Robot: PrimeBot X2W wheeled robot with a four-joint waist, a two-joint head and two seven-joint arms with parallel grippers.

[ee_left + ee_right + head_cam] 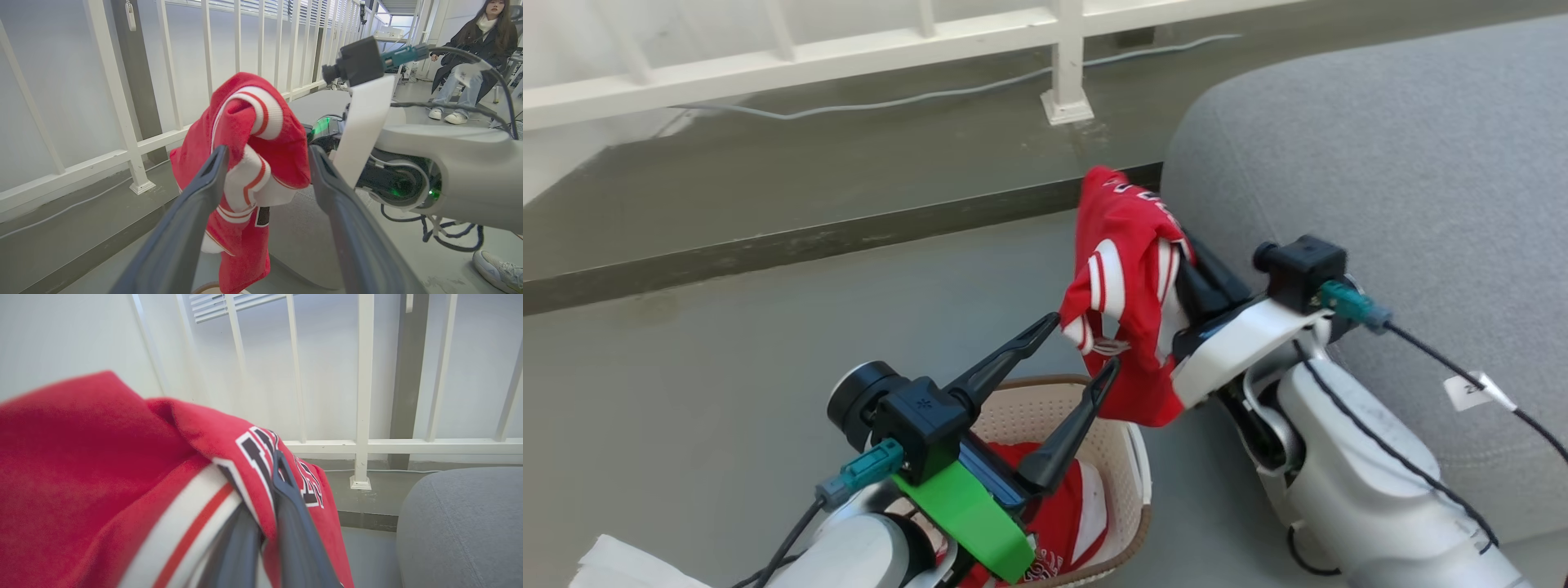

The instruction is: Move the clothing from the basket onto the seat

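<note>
**Red garment held above the basket by my right fingers**

The red garment (pixel 1131 278) with white stripes hangs in the air above the far rim of the basket (pixel 1025 416), on the side toward the seat (pixel 1421 163). The fingers of my right gripper (pixel 274 486) are pressed together on its lettered edge. My left gripper (pixel 1083 343) is also over the basket, with its fingers spread wide, one on each side of the hanging cloth. I cannot tell if they touch it. A second red garment (pixel 1066 514) lies inside the basket. Beyond the basket, a white railing (pixel 849 57) stands at the edge of the grey floor (pixel 727 392).
</note>
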